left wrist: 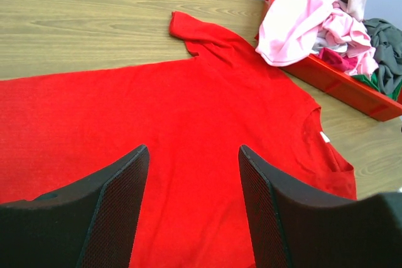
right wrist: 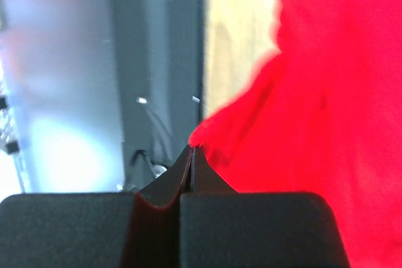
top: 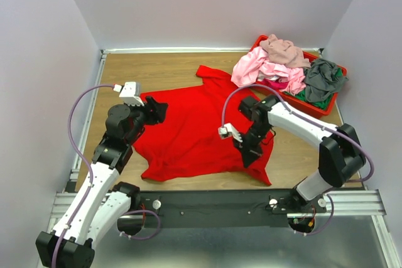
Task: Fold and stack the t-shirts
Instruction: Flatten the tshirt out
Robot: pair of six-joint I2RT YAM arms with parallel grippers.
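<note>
A bright red t-shirt (top: pixel 188 131) lies spread on the wooden table, one sleeve pointing to the back. In the left wrist view (left wrist: pixel 207 105) its small white neck label (left wrist: pixel 325 137) shows. My left gripper (top: pixel 158 110) is open and empty high above the shirt's left part, its fingers (left wrist: pixel 119 186) apart over the fabric. My right gripper (top: pixel 247 157) is shut on a pinch of the red shirt's near right part, and the fabric (right wrist: pixel 314 123) bunches at its tips (right wrist: pixel 191 150). Pink (top: pixel 257 67), mauve-beige (top: pixel 284 49) and grey (top: pixel 323 76) shirts lie heaped at the back right.
A rigid red plastic tray (top: pixel 320 106) at the back right corner holds the heap, with some green fabric (top: pixel 314 97) in it. It also shows in the left wrist view (left wrist: pixel 352 89). White walls close in the table. A metal rail (top: pixel 220 202) runs along the near edge.
</note>
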